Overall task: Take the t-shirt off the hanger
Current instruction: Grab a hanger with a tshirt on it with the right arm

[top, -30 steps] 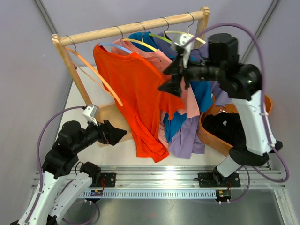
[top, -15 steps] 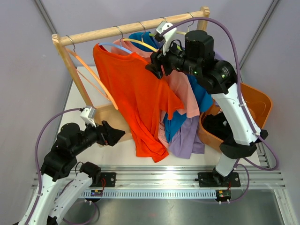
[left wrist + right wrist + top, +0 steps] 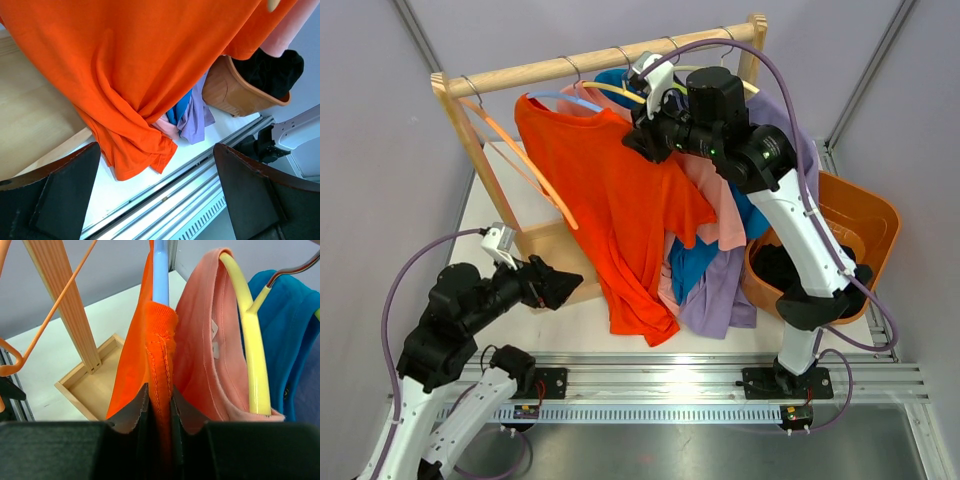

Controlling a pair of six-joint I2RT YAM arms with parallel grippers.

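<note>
The right hand (image 3: 160, 405) is clamped on the shoulder fold of the orange t-shirt (image 3: 610, 210), whose cloth is pinched between the fingers where it is draped over the blue hanger (image 3: 161, 270), which is seen running on ahead of the fingertips. For a clean release, only cloth should be gripped, and the pull is best directed outward past the hanger's end, so that the pink t-shirt (image 3: 210, 355) just beside the hand is not dragged along. The left hand (image 3: 560, 284) is held wide apart, low, near the hem. The t-shirt is hung neck-up from the wooden rail (image 3: 600, 58); its long axis is judged to run down from the clamped shoulder to the hem by the counter (image 3: 120, 192).
</note>
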